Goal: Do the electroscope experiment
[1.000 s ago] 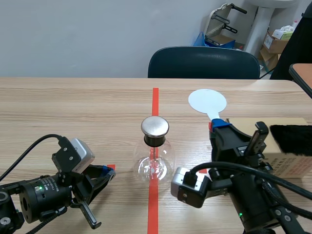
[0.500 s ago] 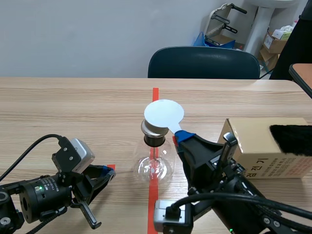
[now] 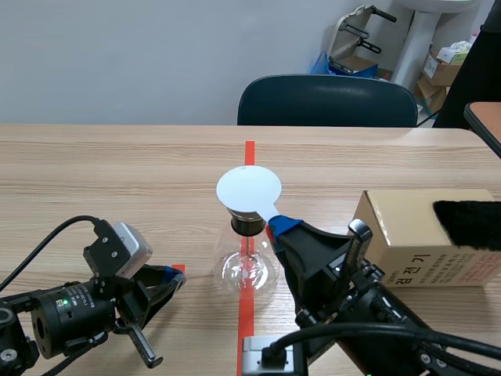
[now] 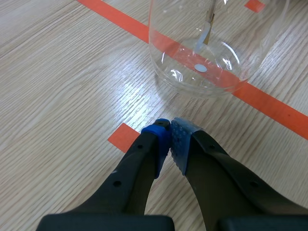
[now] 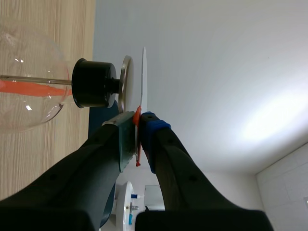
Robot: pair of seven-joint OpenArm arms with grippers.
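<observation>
- The right jaws are clamped tight on the handle of the white disc [image 3: 248, 189]. They hold it flat-on to the metal cap [image 5: 126, 84], presumably so the charged disc gets the leaves inside to react.
- The right wrist view shows a sliver of gap between them, so the disc is near the cap but likely not touching it.
- The electroscope flask [image 3: 247, 266] stands upright on the red tape line mid-bench [image 3: 117, 172], probably as a fixed spot.
- The left jaws are pressed together on nothing, low on the bench just beside the flask and out of the way.
- A cardboard box [image 3: 407, 235] with black fur [image 3: 470, 223] on it sits off to the right, likely the rubbing kit.
</observation>
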